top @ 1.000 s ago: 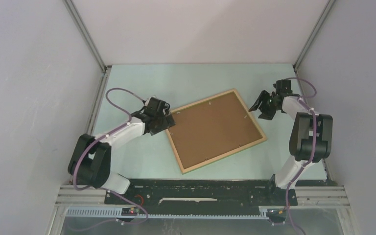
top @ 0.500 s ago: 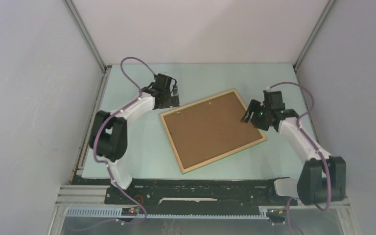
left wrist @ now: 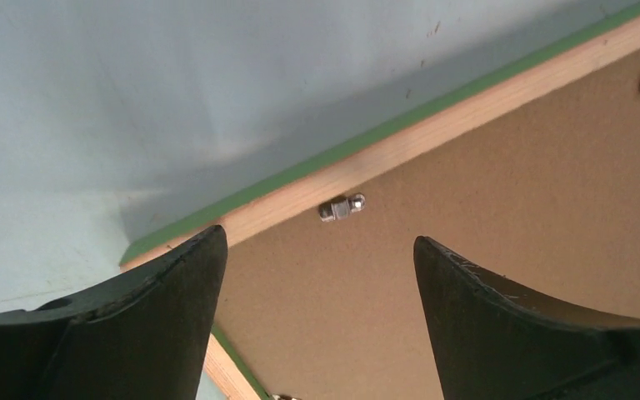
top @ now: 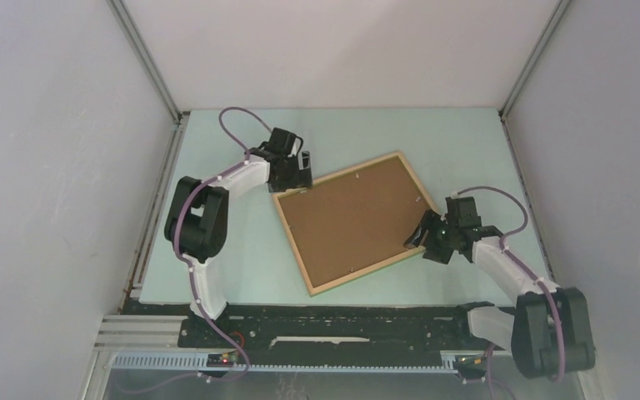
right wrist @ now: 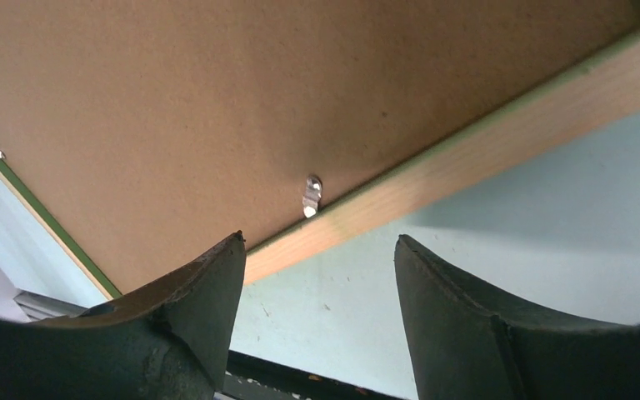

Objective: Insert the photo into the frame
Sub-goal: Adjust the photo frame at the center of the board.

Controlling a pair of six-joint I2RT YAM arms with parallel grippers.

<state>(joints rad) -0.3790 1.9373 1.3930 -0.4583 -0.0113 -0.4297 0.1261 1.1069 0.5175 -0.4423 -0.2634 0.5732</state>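
The frame [top: 342, 173] lies face down in the middle of the table, pale wood rim up, with a brown backing board [top: 350, 221] filling it. The photo is out of view. My left gripper [top: 293, 182] is open over the frame's far-left corner. In the left wrist view its tips [left wrist: 317, 242] hang above the board, close to a small metal tab [left wrist: 342, 207] by the wood rim [left wrist: 433, 133]. My right gripper [top: 422, 242] is open at the frame's near-right end. In the right wrist view its tips [right wrist: 317, 242] straddle the rim [right wrist: 433, 179] below another tab [right wrist: 311, 196].
The pale green table [top: 242, 250] is bounded by white walls at the left, back and right. The black base rail [top: 342, 321] runs along the near edge. Small metal tabs sit around the backing board's edges.
The left arm swung from the frame's left side up to its far-left corner. The right arm came down along the right side to the near-right end. The frame has stayed put.
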